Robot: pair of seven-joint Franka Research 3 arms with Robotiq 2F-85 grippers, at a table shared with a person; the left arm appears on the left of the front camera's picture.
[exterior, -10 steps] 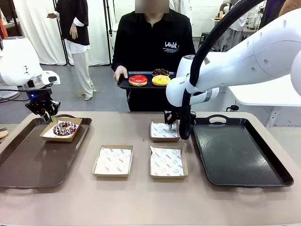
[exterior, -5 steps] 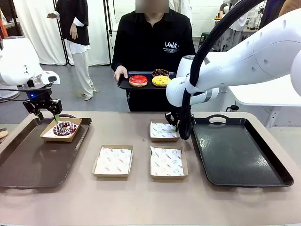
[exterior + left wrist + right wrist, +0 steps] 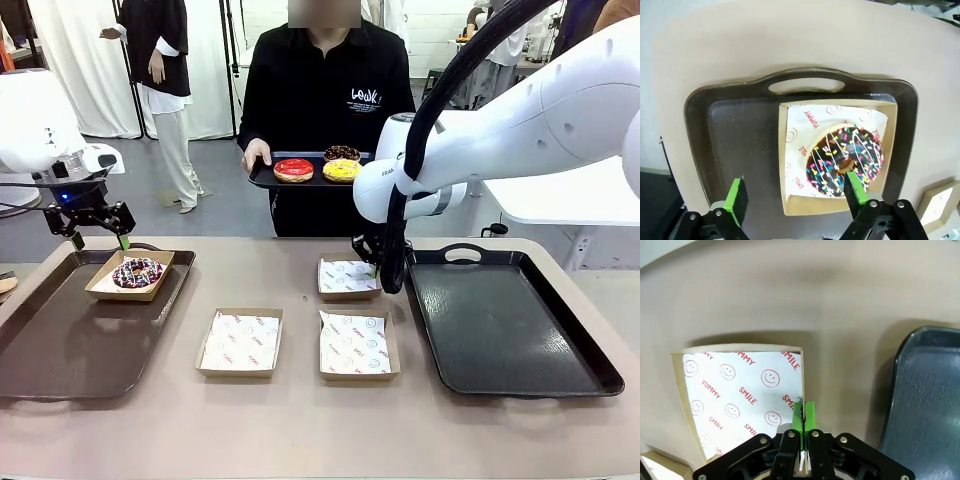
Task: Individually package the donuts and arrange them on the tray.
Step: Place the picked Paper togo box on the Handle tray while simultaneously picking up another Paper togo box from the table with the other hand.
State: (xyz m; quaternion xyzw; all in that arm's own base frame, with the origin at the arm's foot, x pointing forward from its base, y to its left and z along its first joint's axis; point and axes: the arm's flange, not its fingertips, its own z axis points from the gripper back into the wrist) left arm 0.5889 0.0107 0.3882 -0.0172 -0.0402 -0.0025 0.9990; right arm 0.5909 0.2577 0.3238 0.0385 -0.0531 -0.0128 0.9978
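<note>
Left gripper [image 3: 99, 241] spread wide, hovering just above the purple sprinkled donut [image 3: 137, 271], which sits in a paper-lined box [image 3: 151, 294] at the far end of the brown tray [image 3: 60, 350] on the robot's left. Wrist view: green pads [image 3: 737, 194] one outside the box, one over the donut, touching nothing. Right gripper [image 3: 372, 268] pinched shut on the right wall of the far box [image 3: 345, 280], just beside the black tray [image 3: 500, 330]; box holds only its paper. Two more lined boxes [image 3: 240, 341] sit nearer, side by side. Person at the far side holds a small tray [image 3: 262, 180] with the red donut [image 3: 293, 169], yellow donut [image 3: 342, 171] and chocolate donut [image 3: 341, 153].
</note>
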